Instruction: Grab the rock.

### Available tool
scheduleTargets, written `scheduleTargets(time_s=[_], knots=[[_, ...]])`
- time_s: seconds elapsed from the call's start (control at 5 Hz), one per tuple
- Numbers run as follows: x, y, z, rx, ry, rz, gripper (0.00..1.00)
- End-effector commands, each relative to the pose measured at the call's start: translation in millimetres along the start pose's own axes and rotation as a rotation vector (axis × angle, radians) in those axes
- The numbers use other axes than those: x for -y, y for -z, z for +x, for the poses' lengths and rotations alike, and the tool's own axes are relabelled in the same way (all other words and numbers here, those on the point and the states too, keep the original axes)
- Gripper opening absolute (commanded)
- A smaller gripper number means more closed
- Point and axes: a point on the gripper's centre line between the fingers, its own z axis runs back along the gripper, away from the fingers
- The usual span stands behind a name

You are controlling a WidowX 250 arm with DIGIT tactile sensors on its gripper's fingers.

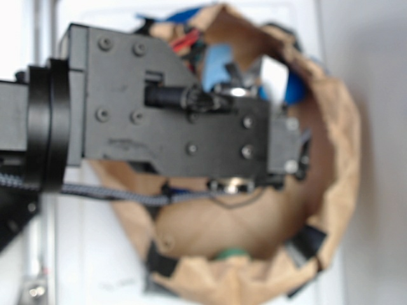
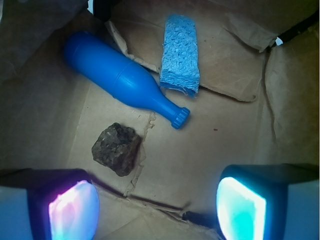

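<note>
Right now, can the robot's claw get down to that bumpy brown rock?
Probably yes. The gripper is open, and nothing covers the rock. The blue bottle lies close beside it but apart. The rock sits nearer one finger, so a small sideways shift looks needed.

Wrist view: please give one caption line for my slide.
Open gripper above a brown rock, beside a blue bottle and sponge.

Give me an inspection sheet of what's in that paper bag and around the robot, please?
Surface: creased brown paper bag floor.
Job's things: rock, lying free, left of centre.
Clutter: blue bottle on its side; blue sponge; a green thing at the bag's edge.
Pincer: pincer open above the floor, holding nothing; rock nearer its left finger.
Cables: braided cable along the arm.
Surroundings: white surface, blurred.
</note>
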Motion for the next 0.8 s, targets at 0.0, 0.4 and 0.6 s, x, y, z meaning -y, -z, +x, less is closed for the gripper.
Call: scheduleTargets(time_s=[0.0, 0.4, 0.6], knots=[[21, -5, -2, 0.011, -0.022, -0.053, 1.0], [22, 17, -7, 0.05, -0.015, -0.035, 1.0], [10, 21, -10, 0.066, 0.002, -0.018, 1.0]])
